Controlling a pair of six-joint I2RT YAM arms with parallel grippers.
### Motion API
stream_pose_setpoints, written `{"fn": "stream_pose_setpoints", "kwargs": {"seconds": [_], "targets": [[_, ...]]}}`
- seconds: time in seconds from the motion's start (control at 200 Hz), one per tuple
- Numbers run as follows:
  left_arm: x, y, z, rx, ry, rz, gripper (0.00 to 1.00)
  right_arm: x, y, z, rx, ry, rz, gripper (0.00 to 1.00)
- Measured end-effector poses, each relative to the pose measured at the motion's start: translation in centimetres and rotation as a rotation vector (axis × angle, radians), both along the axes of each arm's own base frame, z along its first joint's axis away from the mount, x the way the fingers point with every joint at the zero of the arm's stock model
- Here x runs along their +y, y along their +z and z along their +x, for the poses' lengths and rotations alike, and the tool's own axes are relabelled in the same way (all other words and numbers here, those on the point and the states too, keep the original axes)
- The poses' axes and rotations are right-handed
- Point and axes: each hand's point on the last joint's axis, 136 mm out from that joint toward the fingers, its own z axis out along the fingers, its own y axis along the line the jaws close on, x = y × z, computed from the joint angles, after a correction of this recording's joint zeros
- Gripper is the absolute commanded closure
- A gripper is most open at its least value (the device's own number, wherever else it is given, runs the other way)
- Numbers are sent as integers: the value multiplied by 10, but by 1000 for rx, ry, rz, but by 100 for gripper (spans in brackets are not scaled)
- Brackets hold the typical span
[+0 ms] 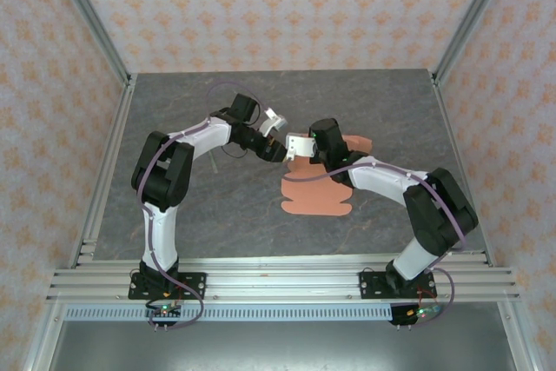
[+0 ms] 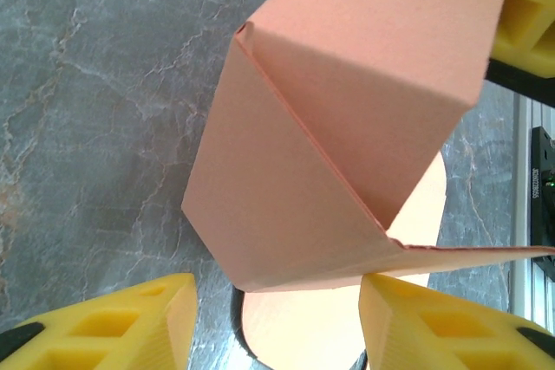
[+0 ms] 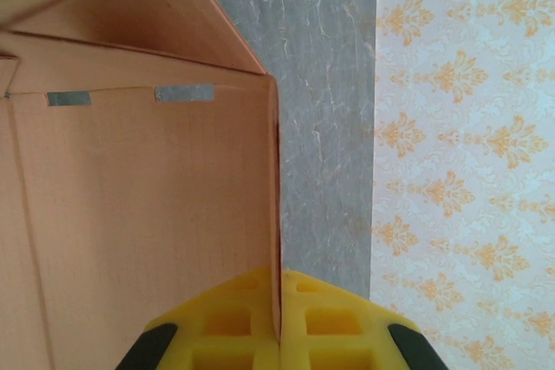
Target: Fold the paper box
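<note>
Tabletop [image 3: 321, 127], right fingers [image 3: 227, 328] tight on paper box [image 3: 147, 214]

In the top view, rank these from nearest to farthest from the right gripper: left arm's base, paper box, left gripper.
1. paper box, clamped in the right gripper.
2. left gripper, just to its left, mid-table.
3. left arm's base, at the near-left table edge.

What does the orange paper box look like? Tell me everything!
The paper box is thin salmon-orange card, half folded. Part lies flat on the grey table, showing rounded flaps; other panels stand up along sharp creases, one crease with small slots. The right pincer pinches a raised wall's edge. The left pincer is open around a folded corner.
</note>
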Motion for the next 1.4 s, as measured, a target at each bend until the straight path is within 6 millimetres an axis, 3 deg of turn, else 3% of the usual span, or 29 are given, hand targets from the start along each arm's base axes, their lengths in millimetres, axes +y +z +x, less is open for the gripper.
{"fn": "stream_pose_setpoints", "kwargs": {"seconds": [0.27, 0.495, 0.886, 1.111, 1.401], "targets": [[-4, 2, 1, -12, -11, -19, 47, -5, -6, 0, -12, 12, -24, 100], [-6, -10, 0, 12, -21, -27, 47, -10, -15, -1, -22, 18, -38, 100], [-16, -6, 7, -41, -32, -74, 47, -11, -11, 2, -43, 15, -19, 100], [-20, -12, 6, -32, -40, -83, 54, -11, -12, 1, -38, 17, -17, 100], [-20, -12, 5, -38, -49, -84, 51, -11, -12, 1, -37, 14, -14, 100]]}}
